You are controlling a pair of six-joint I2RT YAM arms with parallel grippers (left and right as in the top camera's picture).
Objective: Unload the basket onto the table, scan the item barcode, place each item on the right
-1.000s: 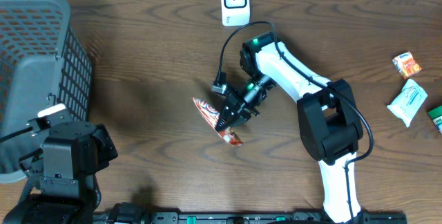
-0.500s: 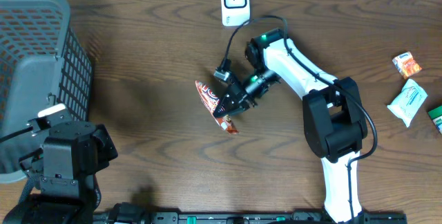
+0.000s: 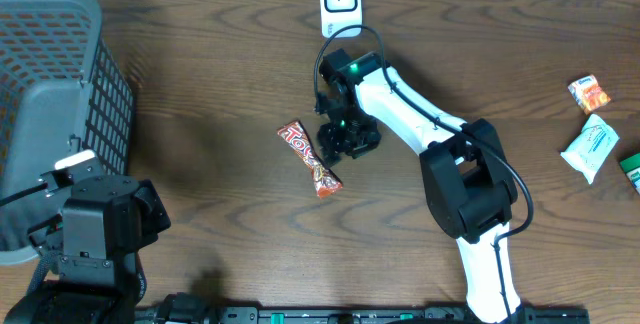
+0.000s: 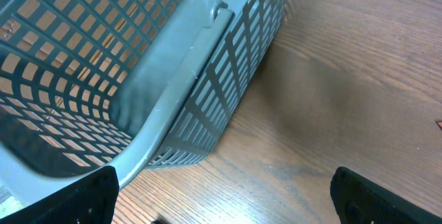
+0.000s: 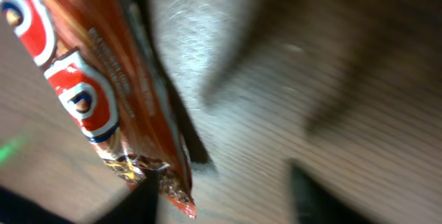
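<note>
The item is an orange-and-red candy bar (image 3: 309, 157); it lies flat on the wooden table, left of centre. My right gripper (image 3: 345, 140) hovers just to its right with its jaws apart, holding nothing. In the right wrist view the wrapper (image 5: 90, 92) fills the left side, and its crimped end lies beside my left finger (image 5: 138, 200) without being clamped. The white barcode scanner (image 3: 340, 4) stands at the table's far edge, above the gripper. My left gripper (image 4: 224, 203) is wide open over bare wood, close to the basket.
A large grey mesh basket (image 3: 50, 94) takes up the left side, and its rim (image 4: 173, 92) is close in the left wrist view. At the right edge lie an orange packet (image 3: 588, 93), a white packet (image 3: 590, 148) and a green item (image 3: 631, 167).
My right gripper carried the candy bar a little toward the scanner, then opened and let it go. The bar now lies flat on the table. The left arm has not moved.
</note>
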